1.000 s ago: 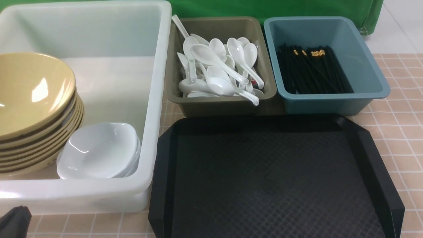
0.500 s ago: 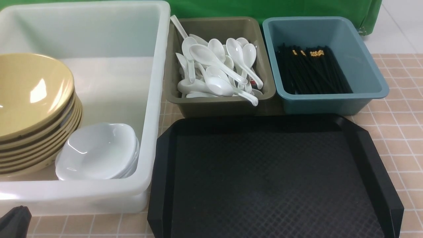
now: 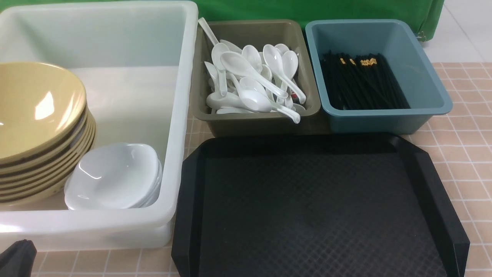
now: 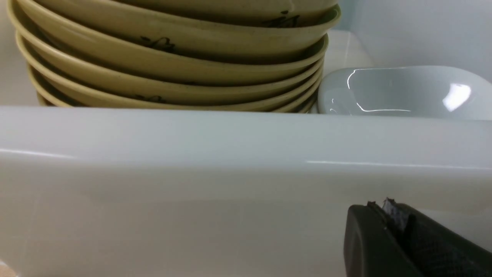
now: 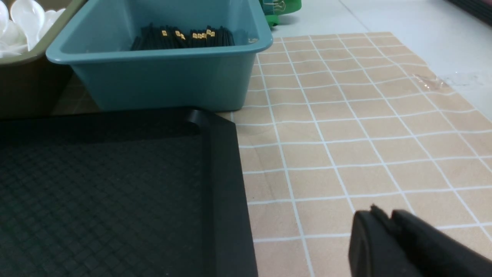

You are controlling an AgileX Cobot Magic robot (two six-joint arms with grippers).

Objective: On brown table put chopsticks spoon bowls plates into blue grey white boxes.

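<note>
Front view gives me the white box (image 3: 180,115) holding the stacked yellow bowls (image 3: 38,115) and white plates (image 3: 111,177), the grey box (image 3: 253,119) heaped with spoons (image 3: 250,77) and the blue box (image 3: 384,115) with black chopsticks (image 3: 361,84), all on the brown table (image 3: 461,134) around the black tray (image 3: 315,207). My left gripper (image 4: 388,215) sits with its jaws pressed together on nothing, just outside the white box's near wall, the bowls and plates beyond that wall. My right gripper (image 5: 384,219) looks closed and holds nothing, low over bare table beside the tray's edge, the blue box well ahead of it.
</note>
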